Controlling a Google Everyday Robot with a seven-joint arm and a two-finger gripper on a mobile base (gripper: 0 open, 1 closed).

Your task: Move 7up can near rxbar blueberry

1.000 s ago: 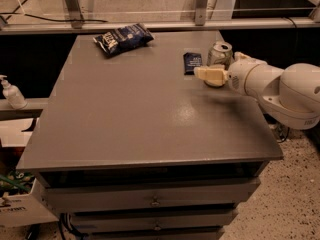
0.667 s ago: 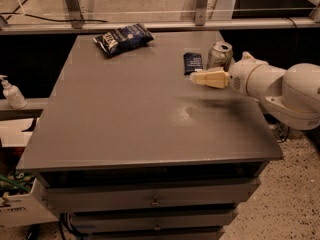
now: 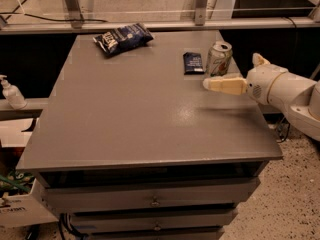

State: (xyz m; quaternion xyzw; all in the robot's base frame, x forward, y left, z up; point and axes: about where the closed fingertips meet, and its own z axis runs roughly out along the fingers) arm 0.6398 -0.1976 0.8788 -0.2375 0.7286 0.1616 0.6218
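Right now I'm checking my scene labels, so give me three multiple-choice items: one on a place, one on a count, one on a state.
1. Where is the 7up can? A) near left corner B) just right of the rxbar blueberry C) on the floor
2. How many things lie on the table? A) one B) three C) six
3. How is the can? A) upright B) tipped over C) crushed
Key: B, it stands beside the bar; B, can, bar and chip bag; A, its top faces up. The gripper hovers just in front of the can.
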